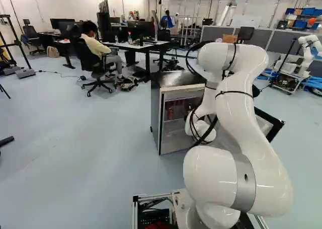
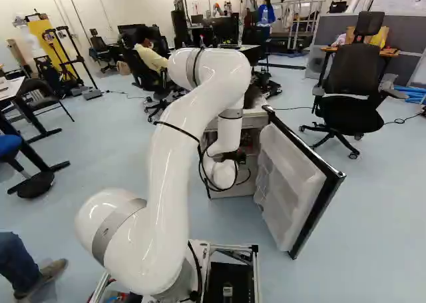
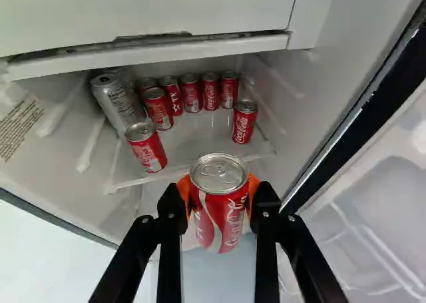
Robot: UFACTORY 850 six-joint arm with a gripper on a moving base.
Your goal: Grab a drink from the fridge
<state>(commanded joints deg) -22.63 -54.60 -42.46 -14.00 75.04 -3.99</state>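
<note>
Gripper (image 2: 237, 157) closed on a red soda can (image 3: 218, 206), one orange pad (image 3: 251, 191) against each side. Held can is at the fridge opening, on the near side of the shelf's (image 3: 190, 146) front edge. On the shelf: more red cans (image 3: 210, 92), most grouped toward the back; one single can (image 3: 244, 122) apart from them, near the side wall by the door. Tall silver can (image 3: 114, 102) beside the group. Fridge (image 1: 157, 121) ahead of the arm (image 2: 178, 156); its door (image 2: 289, 183) open. Office chair (image 2: 351, 83) beyond the door, at the right of the right base view. Another robot (image 1: 308, 53) at the right of the left base view.
</note>
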